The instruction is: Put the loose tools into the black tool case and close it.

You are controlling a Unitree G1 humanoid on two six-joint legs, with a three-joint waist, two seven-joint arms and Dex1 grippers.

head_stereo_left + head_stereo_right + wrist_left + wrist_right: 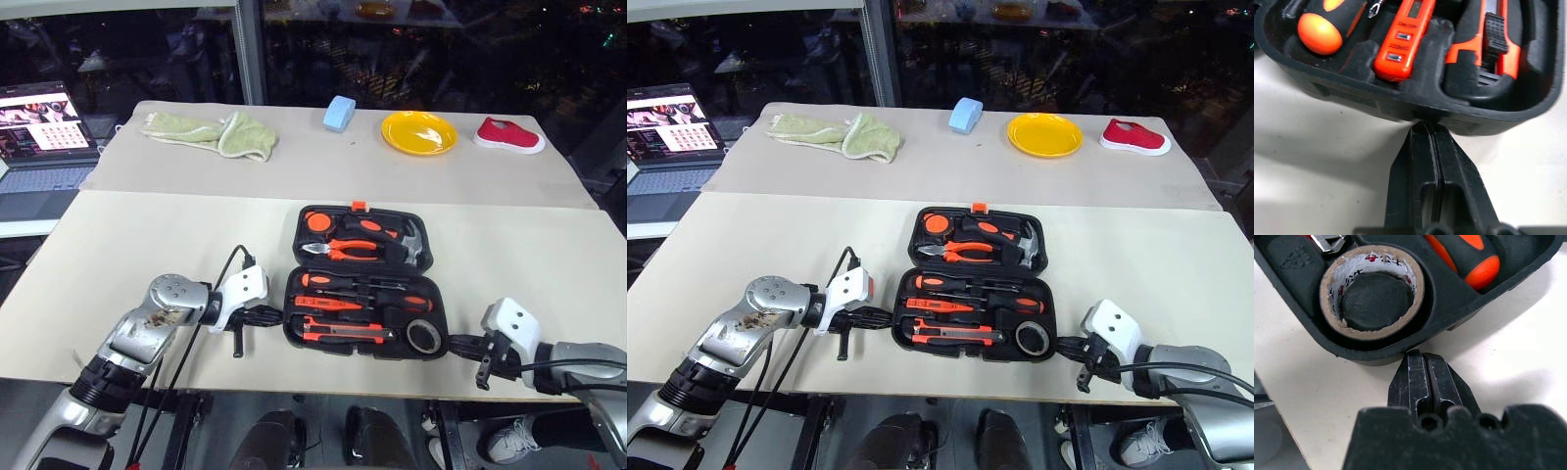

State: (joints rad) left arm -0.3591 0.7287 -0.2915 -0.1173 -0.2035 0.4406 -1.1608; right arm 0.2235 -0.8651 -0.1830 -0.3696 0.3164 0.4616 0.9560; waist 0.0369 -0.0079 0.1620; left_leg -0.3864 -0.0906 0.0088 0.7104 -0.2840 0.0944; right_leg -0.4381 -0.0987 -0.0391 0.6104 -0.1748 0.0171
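The black tool case [443, 308] lies open on the table, its lid flat behind the near half. In the near half rest two black-and-orange screwdrivers [362, 284], a slim orange tester screwdriver [328, 304], an orange-black utility knife [343, 333] and a tape roll [424, 335]. My left gripper [274, 315] is shut and empty, its tip against the case's left wall [1352, 95]. My right gripper [456, 343] is also shut and empty, and its tip [1420, 357] is at the near right corner beside the tape roll [1374, 293].
Pliers [343, 250] and a hammer [411, 240] sit in the lid half. At the back of the table are a green cloth [211, 132], a blue block [339, 114], a yellow plate [418, 132] and a red shoe [508, 134]. A laptop [44, 137] stands far left.
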